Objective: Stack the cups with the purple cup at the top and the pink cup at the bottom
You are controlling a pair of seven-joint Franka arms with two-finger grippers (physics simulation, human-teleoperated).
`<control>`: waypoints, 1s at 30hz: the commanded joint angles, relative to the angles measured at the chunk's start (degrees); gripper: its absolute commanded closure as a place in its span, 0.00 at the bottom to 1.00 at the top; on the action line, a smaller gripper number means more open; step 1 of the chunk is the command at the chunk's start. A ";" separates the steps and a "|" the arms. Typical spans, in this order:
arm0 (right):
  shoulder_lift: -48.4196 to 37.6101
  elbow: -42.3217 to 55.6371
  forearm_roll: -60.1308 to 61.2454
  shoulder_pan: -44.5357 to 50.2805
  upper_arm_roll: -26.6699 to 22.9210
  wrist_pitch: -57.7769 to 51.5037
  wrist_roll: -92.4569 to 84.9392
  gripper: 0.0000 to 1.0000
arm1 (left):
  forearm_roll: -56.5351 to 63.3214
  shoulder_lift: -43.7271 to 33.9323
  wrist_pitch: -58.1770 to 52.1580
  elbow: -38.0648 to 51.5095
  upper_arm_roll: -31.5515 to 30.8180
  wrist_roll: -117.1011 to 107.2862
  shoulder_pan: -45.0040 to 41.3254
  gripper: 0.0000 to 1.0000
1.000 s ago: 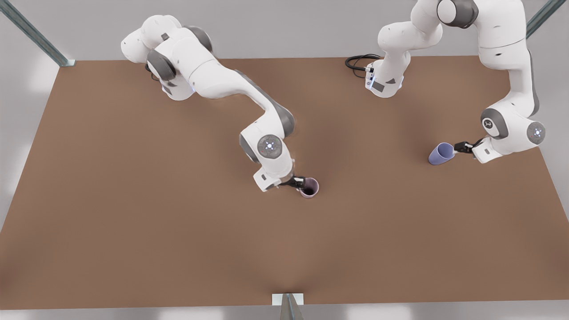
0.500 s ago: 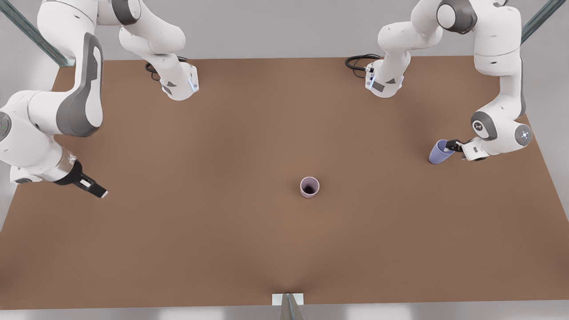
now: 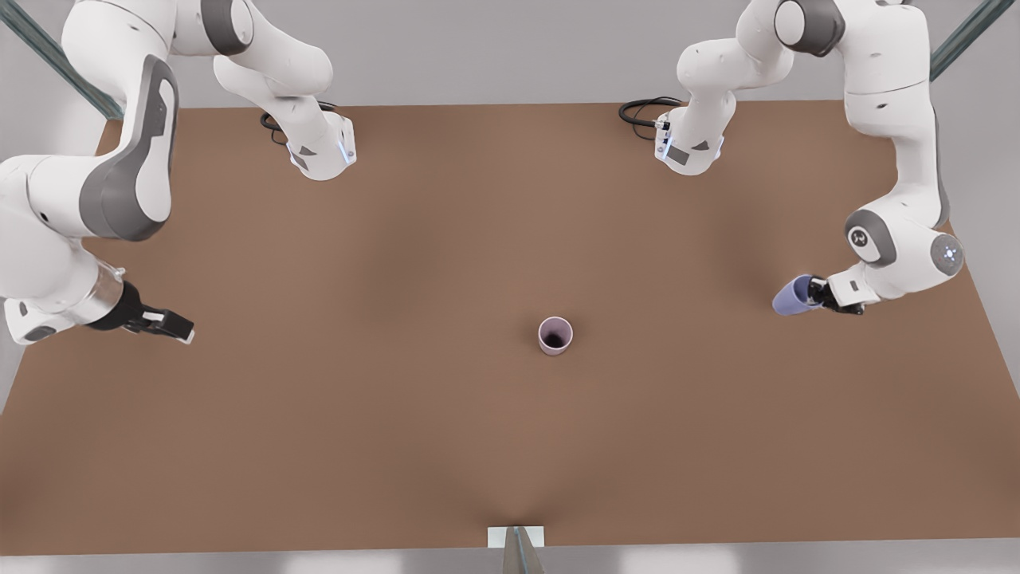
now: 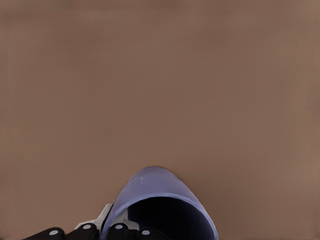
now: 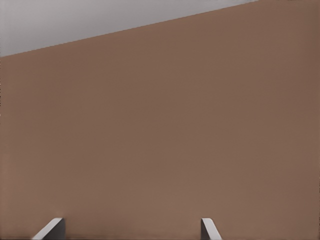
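Front view: your pink cup (image 3: 555,335) stands upright and alone near the middle of the table (image 3: 398,414), mouth up, which suits it as the base of the stack. Your left gripper (image 3: 811,293), at the front view's right, pinches the purple cup (image 3: 792,296) by its rim. The cup is tipped on its side, base pointing toward the pink cup and well apart from it; you will likely need to right it before lowering it in. That arm folds down from its base with the wrist turned sideways. Your right gripper (image 3: 171,327) waits at the front view's left, low over the table, holding nothing.

Left wrist view: the purple cup (image 4: 160,197) sits right at the gripper, one finger (image 4: 125,231) inside the dark mouth, clamped on the wall.

Right wrist view: two fingertips (image 5: 50,229) stand spread apart over bare table (image 5: 160,150).
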 commanded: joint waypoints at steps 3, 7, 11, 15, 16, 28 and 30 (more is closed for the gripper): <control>0.40 0.22 1.78 -1.00 -0.20 0.03 -12.86 0.00 | -0.27 -2.00 -13.93 7.47 -2.72 -29.01 -10.56 0.79; 0.92 0.13 1.25 -0.30 -0.11 0.65 -12.86 0.00 | -0.27 -0.07 -15.25 15.02 -15.81 -51.94 -11.09 0.79; 1.97 0.21 1.25 -0.47 -0.20 1.97 -12.86 0.00 | -0.27 8.46 -15.25 27.76 -19.59 -68.39 -17.77 0.79; 2.07 0.13 1.25 -0.39 -0.20 3.11 -12.86 0.00 | -0.27 12.77 -15.78 33.48 -19.68 -79.38 -24.27 0.79; 2.07 0.13 1.25 -0.56 -0.20 3.11 -12.86 0.00 | -0.27 13.65 -15.95 35.15 -19.68 -80.96 -25.24 0.79; 2.24 0.13 1.08 -0.82 -0.29 5.83 -12.86 0.00 | 0.35 19.54 -15.87 40.17 -19.77 -88.79 -30.16 0.79; 2.42 0.13 1.08 -0.74 -0.29 5.92 -12.95 0.00 | 0.79 19.63 -15.95 40.17 -19.77 -88.70 -30.08 0.79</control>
